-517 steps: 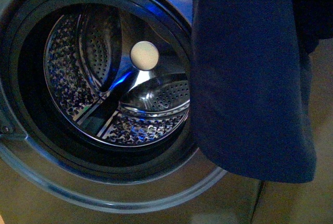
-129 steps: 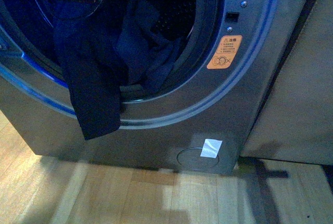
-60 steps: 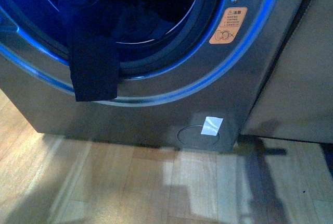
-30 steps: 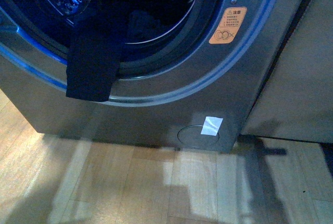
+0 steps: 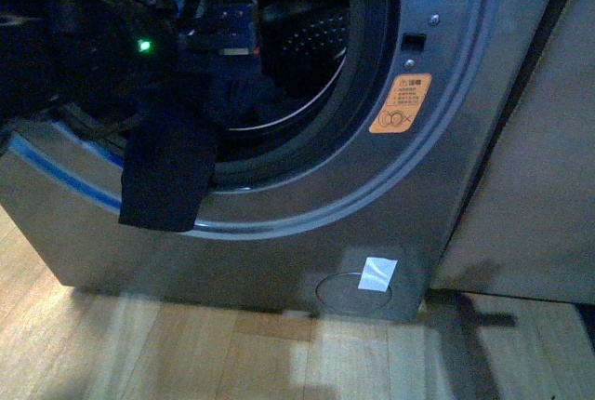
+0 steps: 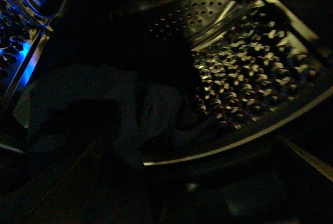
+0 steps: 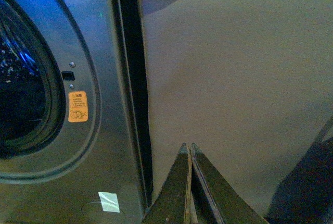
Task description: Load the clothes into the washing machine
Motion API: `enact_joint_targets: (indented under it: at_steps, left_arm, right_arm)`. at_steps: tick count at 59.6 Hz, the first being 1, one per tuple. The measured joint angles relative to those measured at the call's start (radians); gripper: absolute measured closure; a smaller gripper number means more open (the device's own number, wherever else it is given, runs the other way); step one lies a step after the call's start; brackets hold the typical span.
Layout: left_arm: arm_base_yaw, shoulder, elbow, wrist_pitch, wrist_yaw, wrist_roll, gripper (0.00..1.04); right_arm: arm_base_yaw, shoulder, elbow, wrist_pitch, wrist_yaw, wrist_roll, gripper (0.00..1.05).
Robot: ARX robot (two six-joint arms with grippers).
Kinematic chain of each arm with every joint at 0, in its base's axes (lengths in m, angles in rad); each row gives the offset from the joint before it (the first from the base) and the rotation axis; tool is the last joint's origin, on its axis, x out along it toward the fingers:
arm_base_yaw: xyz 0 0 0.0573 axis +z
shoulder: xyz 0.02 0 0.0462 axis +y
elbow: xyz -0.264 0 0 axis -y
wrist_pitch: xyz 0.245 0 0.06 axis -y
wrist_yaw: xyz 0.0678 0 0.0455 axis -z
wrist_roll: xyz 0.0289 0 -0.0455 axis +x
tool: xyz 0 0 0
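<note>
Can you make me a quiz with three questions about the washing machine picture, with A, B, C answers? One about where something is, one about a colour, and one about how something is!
1. Where does the dark strip of clothes hang?
A. Over the lower rim of the washing machine opening
B. Flat on the wooden floor
C. On top of the beige panel

2. What colour is the warning sticker beside the opening?
A. Green
B. Orange
C. Pink

3. How do the fingers of the right gripper stand?
A. Wide apart
B. Closed on a sock
C. Pressed together with nothing between them

Answers:
1. A, the strip drapes out over the rim and ends above the floor.
2. B, it shows orange in both the front and right wrist views.
3. C, the two fingers meet in front of the beige panel, holding nothing.
</note>
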Motion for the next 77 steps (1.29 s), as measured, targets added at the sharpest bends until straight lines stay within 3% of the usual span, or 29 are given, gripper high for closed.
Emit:
enact_joint_targets:
  at_steps: [15, 17, 21, 25, 39, 45, 57, 65, 69, 77]
  left_arm:
    - [-0.049, -0.345, -0.362, 0.070, 0.088, -0.013, 0.07]
    - [-0.061, -0.377, -0.402, 0.106, 0.027, 0.004, 0.10]
    - [-0.064, -0.443, -0.495, 0.227, -0.162, 0.039, 0.22]
    - [-0.042, -0.502, -0.555, 0.257, -0.228, 0.055, 0.33]
    - [0.045, -0.673, -0.721, 0.241, -0.159, 0.074, 0.74]
    - [0.097, -0.734, -0.820, 0.269, -0.117, 0.077, 1.02]
    - [0.144, -0.914, -0.883, 0.161, -0.070, 0.080, 1.01]
    - [0.169, -1.031, -0.912, 0.072, -0.046, 0.080, 1.01]
    - [0.221, -1.091, -0.924, 0.024, 0.026, 0.081, 1.01]
    - [0.255, -1.198, -0.938, -0.064, 0.035, 0.081, 1.01]
  right_arm:
    - [0.000, 0.000, 0.000, 0.000, 0.000, 0.000, 1.02]
    - [0.000, 0.000, 0.000, 0.000, 0.000, 0.000, 1.02]
    - [0.000, 0.000, 0.000, 0.000, -0.001, 0.000, 1.02]
    - [0.000, 0.000, 0.000, 0.000, 0.000, 0.000, 1.02]
    - [0.000, 0.000, 0.000, 0.000, 0.000, 0.000, 1.02]
    - [0.000, 0.000, 0.000, 0.000, 0.000, 0.000, 1.02]
    - [0.000, 0.000, 0.000, 0.000, 0.000, 0.000, 1.02]
    - [0.000, 0.000, 0.000, 0.000, 0.000, -0.002, 0.80]
    - [0.000, 0.000, 0.000, 0.000, 0.000, -0.002, 0.68]
    - [0.000, 0.000, 0.000, 0.000, 0.000, -0.002, 0.45]
